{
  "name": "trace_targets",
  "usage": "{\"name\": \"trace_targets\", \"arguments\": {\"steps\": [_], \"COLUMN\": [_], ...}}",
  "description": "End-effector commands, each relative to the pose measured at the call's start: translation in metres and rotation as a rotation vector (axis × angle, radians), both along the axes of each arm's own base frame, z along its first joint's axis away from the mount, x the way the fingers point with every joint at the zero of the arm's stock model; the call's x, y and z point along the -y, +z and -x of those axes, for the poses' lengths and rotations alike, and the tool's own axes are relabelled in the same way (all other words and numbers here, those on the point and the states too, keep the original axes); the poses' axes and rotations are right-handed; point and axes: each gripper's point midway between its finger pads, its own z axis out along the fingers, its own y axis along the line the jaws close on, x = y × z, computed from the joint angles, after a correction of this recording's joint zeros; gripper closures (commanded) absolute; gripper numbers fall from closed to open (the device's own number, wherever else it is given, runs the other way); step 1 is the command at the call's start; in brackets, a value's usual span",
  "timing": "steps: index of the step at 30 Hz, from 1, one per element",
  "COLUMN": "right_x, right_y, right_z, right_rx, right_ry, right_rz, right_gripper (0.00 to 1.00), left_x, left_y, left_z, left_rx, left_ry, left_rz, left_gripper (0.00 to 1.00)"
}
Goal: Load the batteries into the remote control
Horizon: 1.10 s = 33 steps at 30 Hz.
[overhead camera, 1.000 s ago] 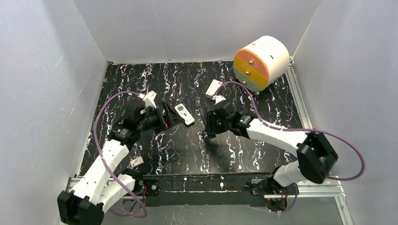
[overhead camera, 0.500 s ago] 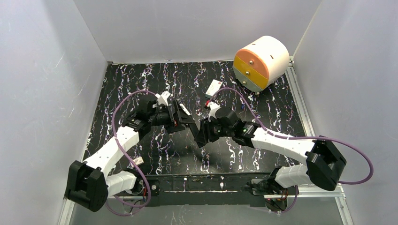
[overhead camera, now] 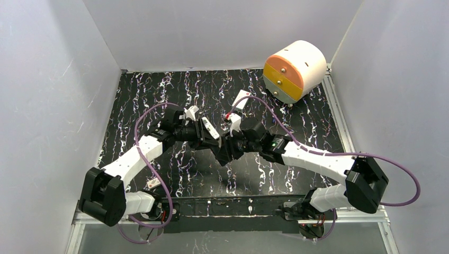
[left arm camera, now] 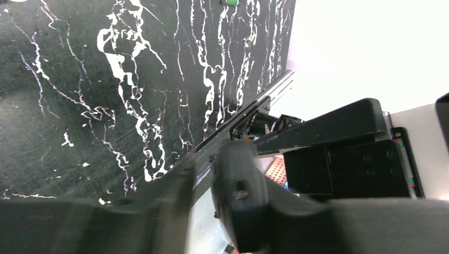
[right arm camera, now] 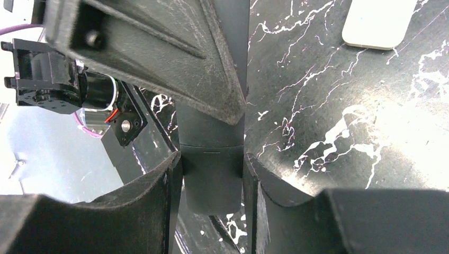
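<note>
From above, the left hand [overhead camera: 207, 135] had swung in within the last second and narrowed from wide apart at a black bar in the right hand, while the remote [overhead camera: 210, 128] lay midway across the surface [overhead camera: 159, 95], white face up, long axis slanting far-left to near-right. The left wrist view showed blurred fingers [left arm camera: 238, 201] close together, though a real grip I could not tell. The right wrist view showed the right hand [right arm camera: 212, 165] clamped on a black bar [right arm camera: 212, 127]

Round drawer unit [overhead camera: 294, 70], white box [overhead camera: 242, 99], marbled tabletop [overhead camera: 153, 90]
</note>
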Motion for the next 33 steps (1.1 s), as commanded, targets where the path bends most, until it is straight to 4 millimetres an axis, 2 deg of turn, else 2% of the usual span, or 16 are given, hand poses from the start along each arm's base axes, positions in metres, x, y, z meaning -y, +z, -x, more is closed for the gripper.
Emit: {"name": "trace_targets", "arguments": {"steps": [1, 3, 5, 7, 10, 12, 16, 20, 25, 28, 33], "right_x": [-0.010, -0.008, -0.006, -0.004, -0.006, -0.002, 0.016, 0.035, 0.041, 0.041, 0.032], "right_y": [0.027, 0.029, 0.033, 0.042, 0.077, 0.101, 0.139, 0.154, 0.169, 0.184, 0.186], "right_z": [-0.003, -0.004, -0.005, -0.007, -0.008, -0.010, -0.020, -0.029, -0.035, -0.036, -0.038], "right_rx": [0.062, 0.058, 0.047, 0.022, -0.004, -0.042, -0.194, -0.333, -0.376, -0.395, -0.451], "right_ry": [0.040, 0.021, -0.004, -0.045, -0.098, -0.155, -0.338, -0.466, -0.512, -0.496, -0.476], "right_rz": [-0.048, -0.052, -0.057, -0.090, -0.240, -0.363, -0.630, -0.859, -0.955, -1.021, -1.039], "right_gripper": [0.65, 0.60, 0.48, 0.29, 0.09, 0.02, 0.01, 0.02, 0.05, 0.14, 0.31], "left_x": [0.004, 0.006, 0.009, 0.013, 0.016, 0.020, 0.027, 0.031, 0.028, 0.027, 0.027], "left_y": [0.021, 0.028, 0.039, 0.053, 0.074, 0.094, 0.130, 0.159, 0.193, 0.206, 0.227], "left_z": [0.005, 0.004, 0.003, 0.002, -0.001, -0.004, -0.007, -0.012, -0.006, -0.004, 0.003], "left_rx": [0.034, 0.048, 0.078, 0.107, 0.146, 0.169, 0.201, 0.227, 0.286, 0.295, 0.287], "left_ry": [-0.081, -0.092, -0.104, -0.119, -0.128, -0.136, -0.135, -0.111, -0.108, -0.097, -0.094], "left_rz": [0.006, 0.023, 0.055, 0.098, 0.132, 0.178, 0.287, 0.365, 0.407, 0.426, 0.519], "left_gripper": [0.81, 0.99, 1.00, 1.00, 1.00, 1.00, 1.00, 1.00, 1.00, 1.00, 1.00]}}
